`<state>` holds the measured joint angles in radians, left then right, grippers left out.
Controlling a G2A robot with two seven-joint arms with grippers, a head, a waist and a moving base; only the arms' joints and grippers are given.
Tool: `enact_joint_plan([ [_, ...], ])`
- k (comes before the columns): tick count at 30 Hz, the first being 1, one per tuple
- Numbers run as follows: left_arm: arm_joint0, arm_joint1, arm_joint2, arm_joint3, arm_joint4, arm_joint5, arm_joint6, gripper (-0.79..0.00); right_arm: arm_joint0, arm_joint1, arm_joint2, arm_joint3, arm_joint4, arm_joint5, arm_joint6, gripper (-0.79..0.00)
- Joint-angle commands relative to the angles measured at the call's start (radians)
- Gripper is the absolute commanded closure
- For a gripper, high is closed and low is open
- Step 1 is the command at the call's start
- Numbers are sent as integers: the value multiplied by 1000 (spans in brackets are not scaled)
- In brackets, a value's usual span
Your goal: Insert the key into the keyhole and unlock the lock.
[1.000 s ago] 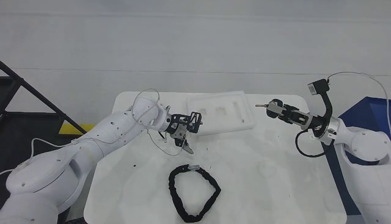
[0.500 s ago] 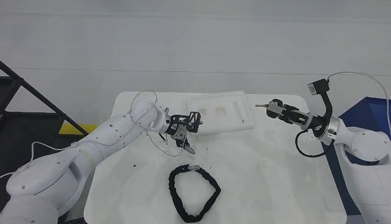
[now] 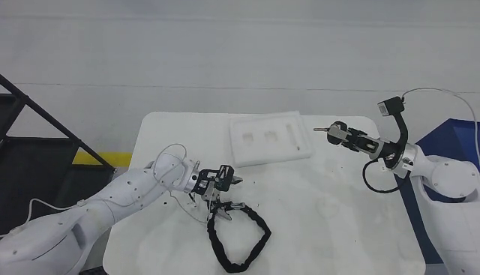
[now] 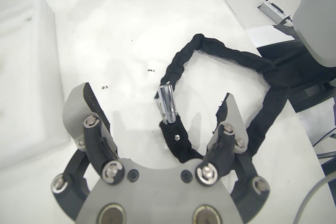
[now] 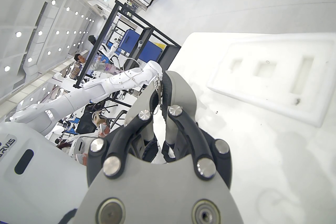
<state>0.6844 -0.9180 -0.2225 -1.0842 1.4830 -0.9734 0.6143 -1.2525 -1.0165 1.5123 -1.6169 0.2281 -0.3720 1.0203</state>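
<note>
A black fabric-covered chain lock [image 3: 264, 234] lies in a loop near the table's front edge, and its silver lock cylinder [image 4: 167, 105] points away from the wrist. My left gripper [image 4: 157, 93] is open, low over the table, with one finger on each side of the cylinder and neither touching it. In the top view the left gripper [image 3: 223, 198] sits at the loop's far end. Above the table's right side, my right gripper [image 3: 335, 133] is shut on a small metal key [image 3: 320, 130]. The key [image 5: 158, 86] shows between the right gripper's [image 5: 162, 78] pads.
A white foam tray [image 3: 270, 138] with three shallow pockets lies at the back middle of the table [image 3: 337, 215]. Small dark specks dot the surface near the lock. The table's front edge runs close behind the chain in the left wrist view.
My left arm has swung from beside the foam tray toward the front of the table, down to the chain lock, and its open fingers now straddle the cylinder. The right arm has not moved.
</note>
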Motion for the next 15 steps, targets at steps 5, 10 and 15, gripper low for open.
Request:
enact_joint_plan([
  [5, 35, 5, -23, 8, -31, 21, -77, -785, 0, 0, 0, 0, 0, 0, 0, 0],
  [10, 54, 6, -47, -16, -48, 44, -147, -785, 0, 0, 0, 0, 0, 0, 0, 0],
  [15, 75, 12, -68, -53, -7, 112, -173, -785, 0, 0, 0, 0, 0, 0, 0, 0],
])
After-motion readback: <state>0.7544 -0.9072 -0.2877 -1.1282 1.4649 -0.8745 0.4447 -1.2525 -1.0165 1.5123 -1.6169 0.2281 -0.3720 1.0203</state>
